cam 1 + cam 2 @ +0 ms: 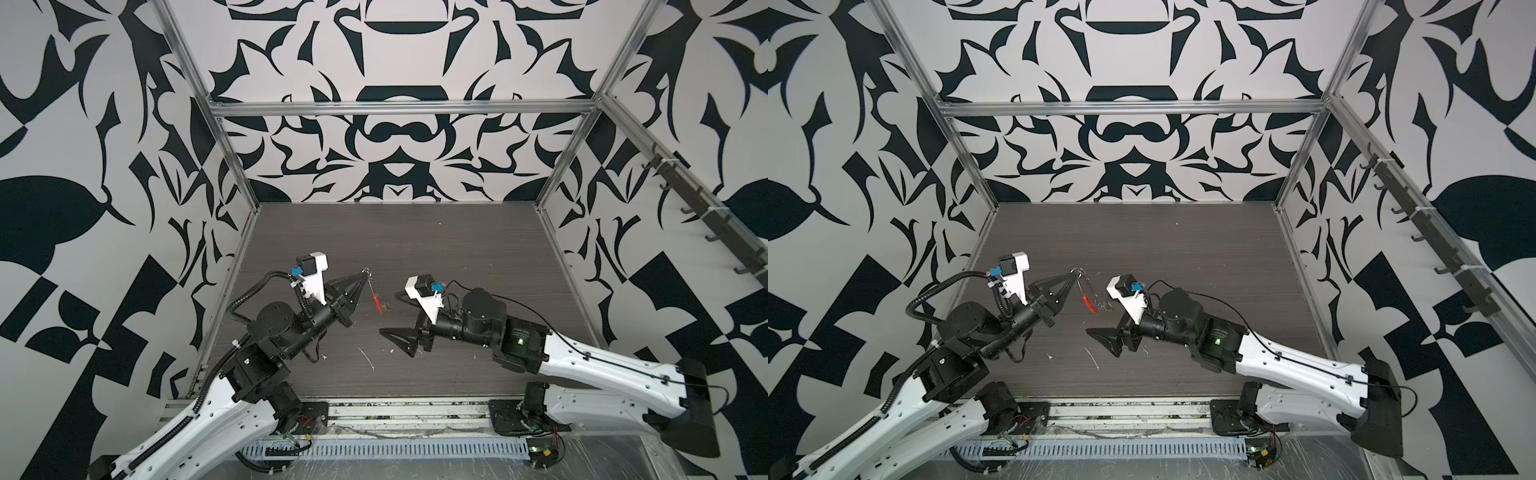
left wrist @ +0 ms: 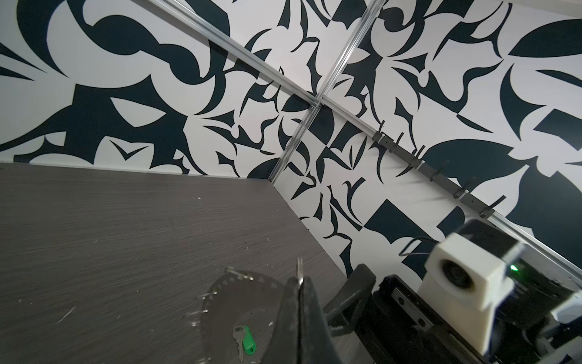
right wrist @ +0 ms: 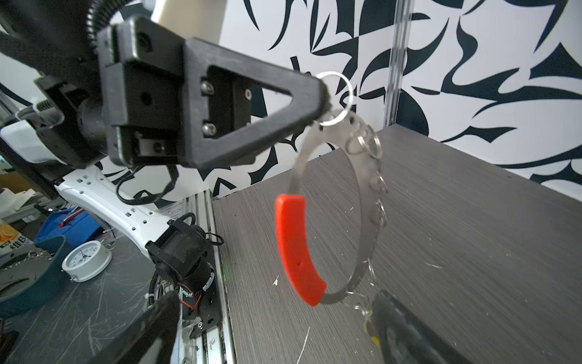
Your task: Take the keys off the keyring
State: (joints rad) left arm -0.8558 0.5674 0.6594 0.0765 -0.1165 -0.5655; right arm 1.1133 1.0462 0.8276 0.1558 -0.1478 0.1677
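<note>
Freeing the yellow-tagged key (image 3: 368, 329) at the foot of the keyring (image 3: 367, 201) looks the step in hand; the green-tagged key (image 2: 244, 338) lies on the worktop (image 1: 457, 249) beneath. The left pincer (image 1: 365, 272), shut on the keyring's top, hangs it upright, long axis plumb. The right pincer (image 1: 388, 313) gapes empty beside it and must nip that key.

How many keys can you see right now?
2. The green-tagged key lies on the table near the keyring. The yellow-tagged key is mostly hidden behind a finger of the right gripper, by the keyring's lower end.
</note>
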